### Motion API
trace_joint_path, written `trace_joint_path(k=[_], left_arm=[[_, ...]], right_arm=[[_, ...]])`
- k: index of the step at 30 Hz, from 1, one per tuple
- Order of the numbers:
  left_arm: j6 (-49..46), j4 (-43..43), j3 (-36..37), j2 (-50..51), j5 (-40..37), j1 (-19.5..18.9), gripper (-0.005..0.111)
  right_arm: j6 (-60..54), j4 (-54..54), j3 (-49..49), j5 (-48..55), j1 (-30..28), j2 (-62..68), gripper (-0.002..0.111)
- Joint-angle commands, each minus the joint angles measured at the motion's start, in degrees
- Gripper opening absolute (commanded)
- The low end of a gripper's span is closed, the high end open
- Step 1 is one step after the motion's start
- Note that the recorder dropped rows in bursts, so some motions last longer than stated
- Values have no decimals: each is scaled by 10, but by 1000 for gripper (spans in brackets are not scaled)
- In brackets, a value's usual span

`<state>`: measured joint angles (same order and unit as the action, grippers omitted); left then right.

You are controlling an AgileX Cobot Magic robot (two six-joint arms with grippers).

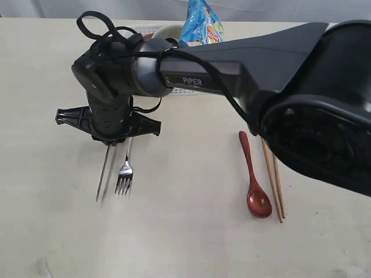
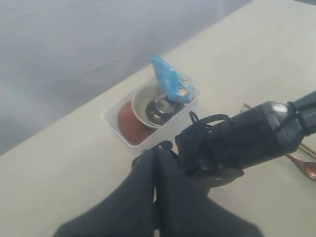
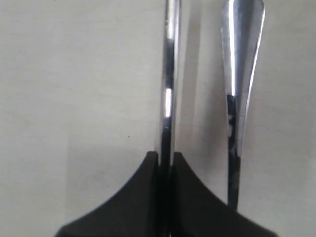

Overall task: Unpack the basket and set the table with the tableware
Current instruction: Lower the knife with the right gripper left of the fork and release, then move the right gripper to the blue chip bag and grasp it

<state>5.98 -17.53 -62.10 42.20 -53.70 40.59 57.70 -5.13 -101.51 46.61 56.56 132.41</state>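
My right gripper [image 1: 110, 139] reaches across to the left part of the table [image 1: 52, 231] and is shut on the steel knife [image 1: 104, 174], whose blade points toward the front edge. In the right wrist view the knife [image 3: 169, 74] runs straight out from between the closed fingers [image 3: 143, 197]. The fork [image 1: 124, 171] lies flat just beside it, its handle [image 3: 242, 59] apart from the gripper [image 3: 165, 158]. The white basket [image 2: 113, 118] holds the cream bowl [image 2: 143, 101], the steel cup [image 2: 159, 109] and the brown plate [image 2: 129, 123]. My left gripper [image 2: 158, 150] is shut and empty, short of the basket.
A wooden spoon [image 1: 255, 185] and a pair of chopsticks [image 1: 272, 179] lie side by side on the right. A blue snack bag [image 1: 200, 23] stands in the basket [image 1: 145, 29] at the back. The right arm [image 1: 243, 63] spans the middle of the exterior view.
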Motion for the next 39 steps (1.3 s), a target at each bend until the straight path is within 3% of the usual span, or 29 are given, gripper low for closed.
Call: trace_joint_path(k=[1, 9, 11, 15, 17, 28, 39], left_arm=[[5, 0, 4, -3, -3, 0, 0], [5, 0, 4, -3, -4, 0, 0], [5, 0, 4, -3, -5, 0, 0], [5, 0, 4, -3, -6, 0, 0], [5, 0, 4, -3, -6, 0, 0], [5, 0, 4, -3, -18, 0, 0], [16, -40, 4, -3, -41, 0, 0]], right_arm=[[-22, 2, -4, 0, -2, -5, 0], [-37, 9, -4, -5, -4, -4, 0], [-37, 11, -4, -13, -4, -4, 8], [-33, 11, -4, -17, -4, -4, 34], [-33, 11, -4, -17, -4, -4, 39], [-43, -3, -4, -33, -8, -35, 39], [-240, 1, -4, 108, -102, -208, 39]])
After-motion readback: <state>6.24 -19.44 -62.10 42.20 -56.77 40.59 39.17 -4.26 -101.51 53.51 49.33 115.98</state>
